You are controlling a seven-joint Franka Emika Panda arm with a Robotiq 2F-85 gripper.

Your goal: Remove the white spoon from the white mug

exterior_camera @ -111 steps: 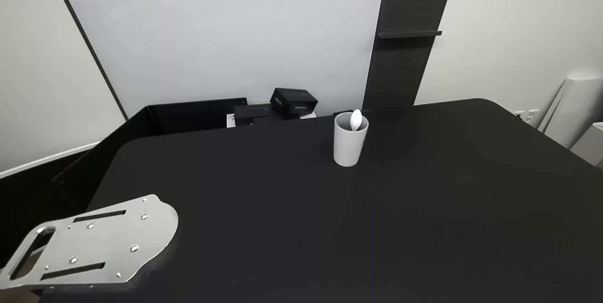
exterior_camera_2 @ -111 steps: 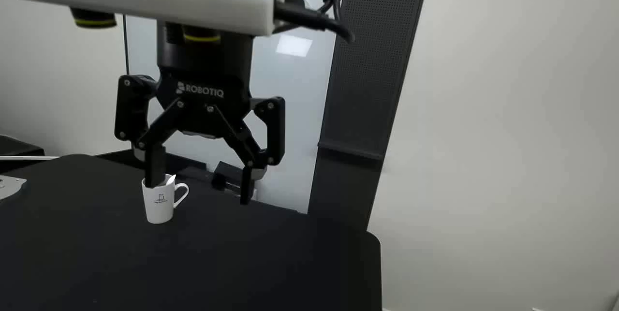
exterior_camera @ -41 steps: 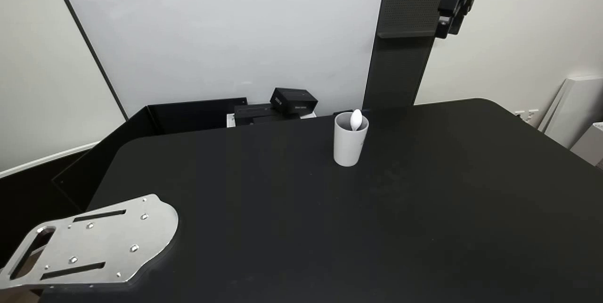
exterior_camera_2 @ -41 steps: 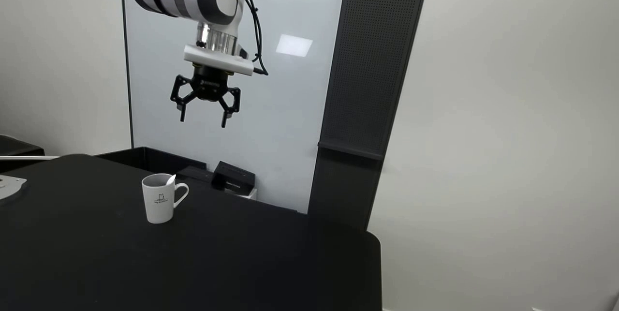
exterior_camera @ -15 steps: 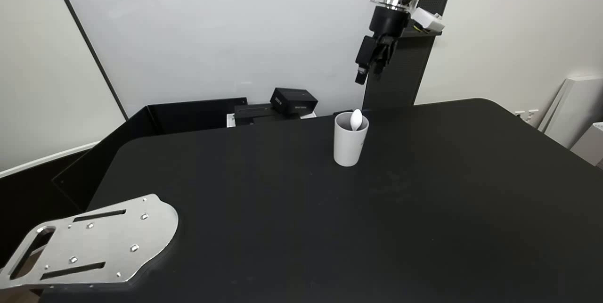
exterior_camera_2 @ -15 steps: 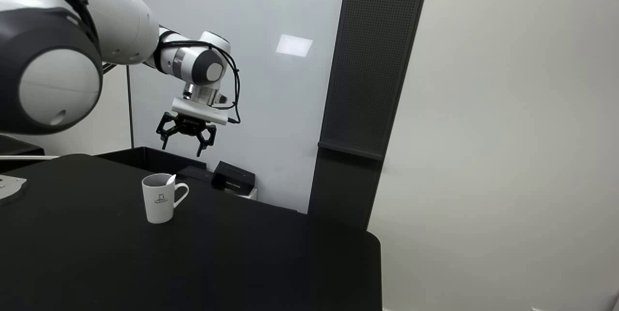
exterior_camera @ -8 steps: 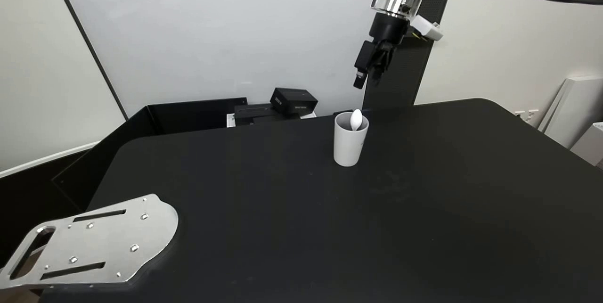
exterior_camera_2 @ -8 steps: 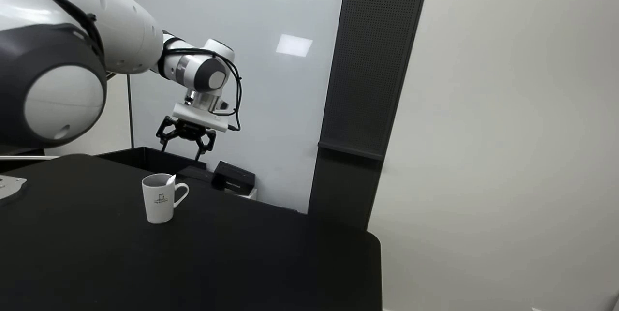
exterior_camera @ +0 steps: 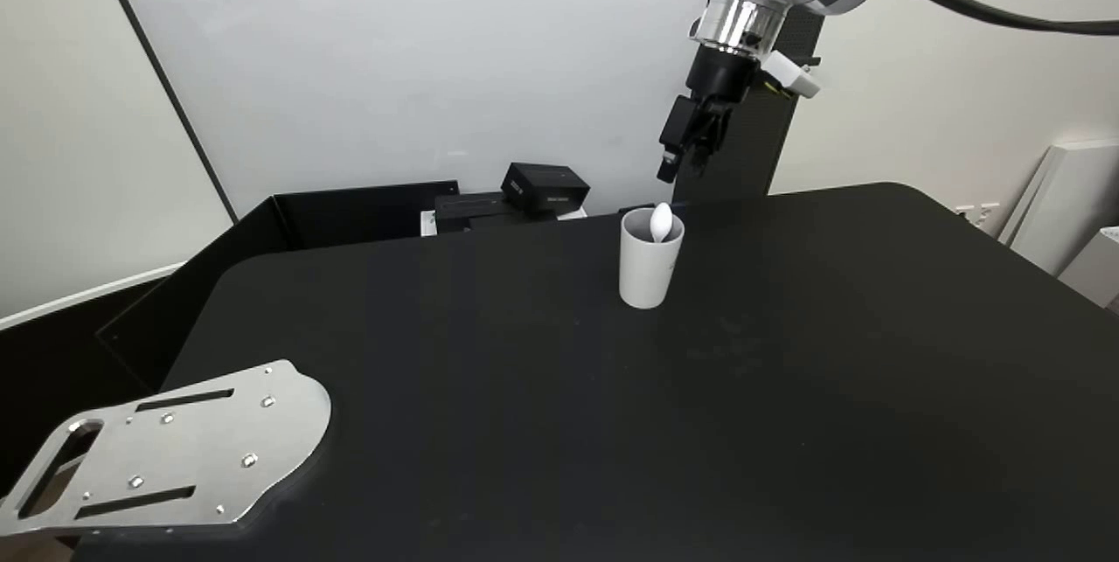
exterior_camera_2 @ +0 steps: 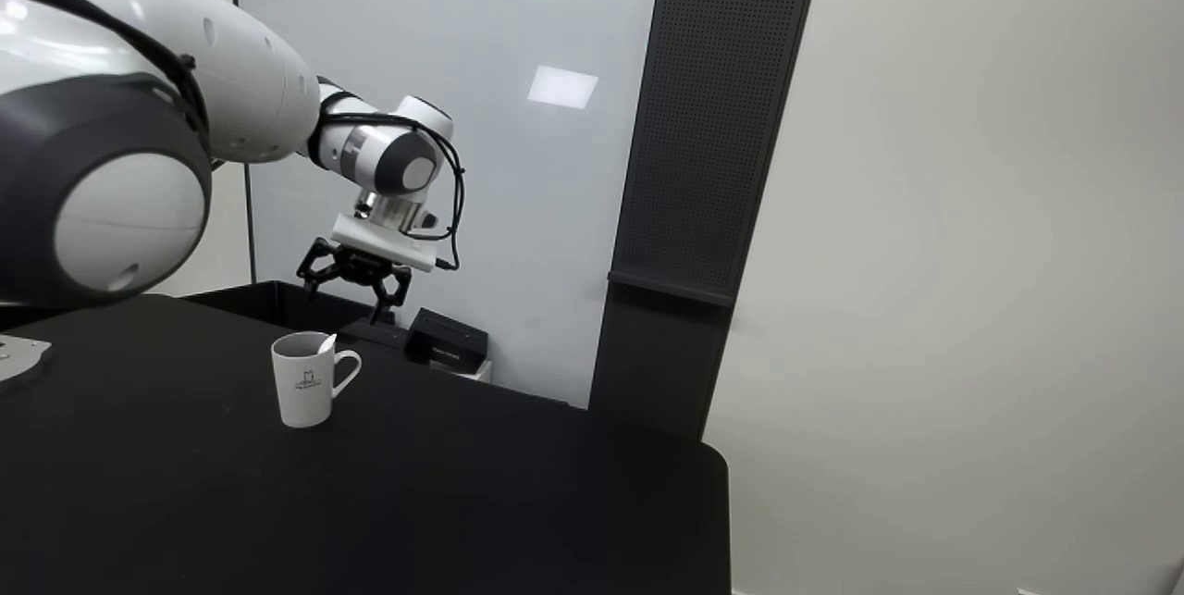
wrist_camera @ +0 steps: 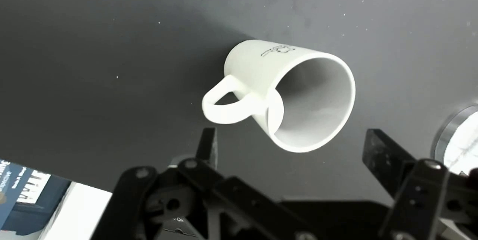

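wrist view, left to right: blue printed cover (wrist_camera: 13, 180), lettering partly cut off, unclear; jaws spread wide, clear of white spoon (wrist_camera: 275, 111), which sits bowl up inside white mug (wrist_camera: 254, 66) on bench (wrist_camera: 130, 57); mug's dark print (wrist_camera: 278, 50) too small to read.

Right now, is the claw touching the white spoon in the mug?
Apart. In an exterior view, the claw hangs higher than the white spoon, with a clear gap showing between its lower end and the spoon's upturned bowl.

Both exterior views face the mug (exterior_camera: 645, 272) across the table (exterior_camera: 559, 405), the wrist view from close above.
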